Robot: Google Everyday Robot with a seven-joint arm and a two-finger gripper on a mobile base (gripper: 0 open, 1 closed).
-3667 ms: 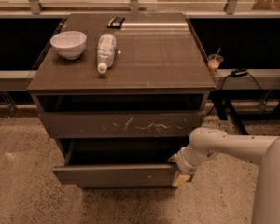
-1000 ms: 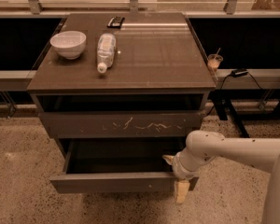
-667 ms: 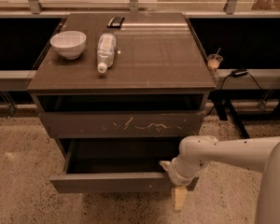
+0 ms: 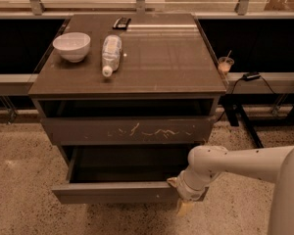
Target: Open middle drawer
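Note:
The middle drawer (image 4: 112,192) has a plain dark grey-brown front and stands pulled out of the cabinet, with its dark inside (image 4: 127,163) showing. My gripper (image 4: 183,199) is at the right end of that drawer front, touching its top edge and corner. The white arm (image 4: 245,163) reaches in from the right. Above it, the drawer front with white scratch marks (image 4: 127,130) sits nearly flush with the cabinet.
On the cabinet top (image 4: 161,58) are a white bowl (image 4: 71,46), a plastic bottle lying on its side (image 4: 111,53) and a small dark device (image 4: 121,22). A cup with a straw (image 4: 226,64) and a cable (image 4: 250,76) sit on the ledge at right. The floor is speckled (image 4: 24,180).
The middle drawer has slid further out toward the camera. My gripper has moved forward and slightly left with its right end.

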